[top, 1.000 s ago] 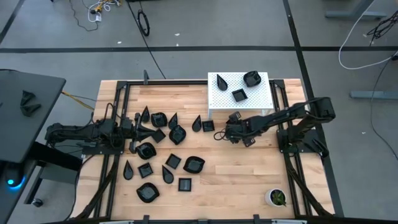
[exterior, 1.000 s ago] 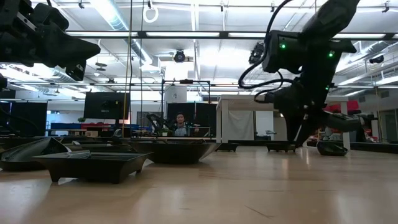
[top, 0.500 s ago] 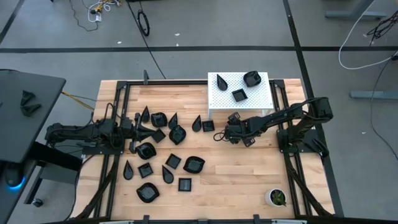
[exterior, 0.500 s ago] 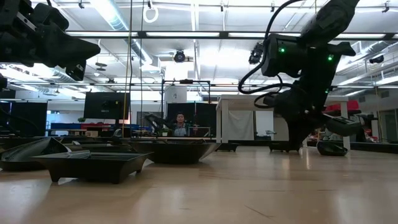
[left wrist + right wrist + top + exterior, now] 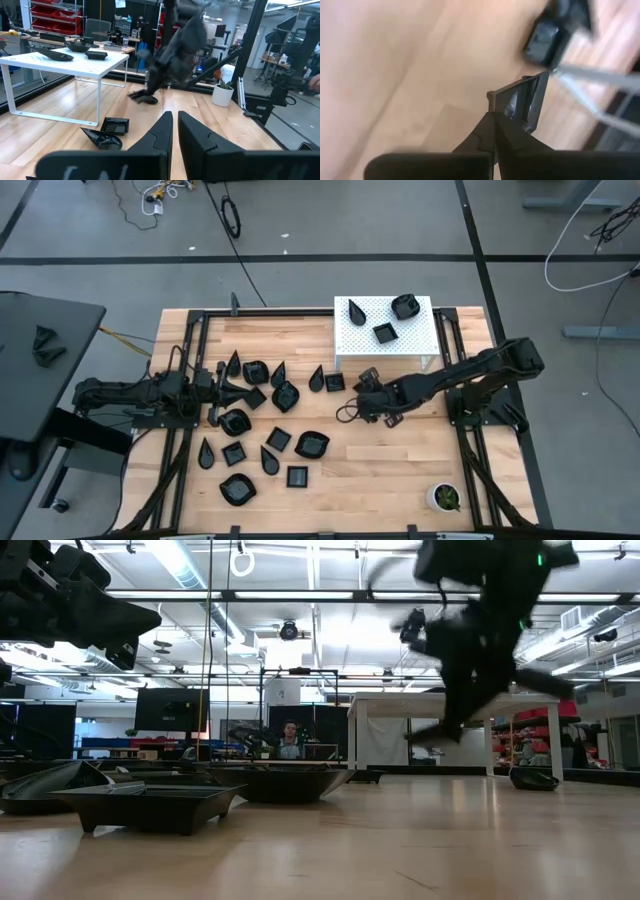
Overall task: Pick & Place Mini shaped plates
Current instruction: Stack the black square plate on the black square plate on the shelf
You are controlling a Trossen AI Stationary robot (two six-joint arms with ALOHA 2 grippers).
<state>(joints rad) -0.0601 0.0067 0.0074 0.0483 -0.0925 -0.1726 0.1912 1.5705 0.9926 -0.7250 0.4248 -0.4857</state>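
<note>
1. While your left end effector [image 5: 243, 387] sits closed and empty over the scattered plates, your right end effector [image 5: 371, 395] is pinching a square plate [image 5: 522, 102].
2. That plate's lifted above the table [image 5: 400, 460].

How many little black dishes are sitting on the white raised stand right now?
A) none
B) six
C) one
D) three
D: the high view shows three on the white stand: a teardrop dish, a rounded dish and a square dish.
</note>
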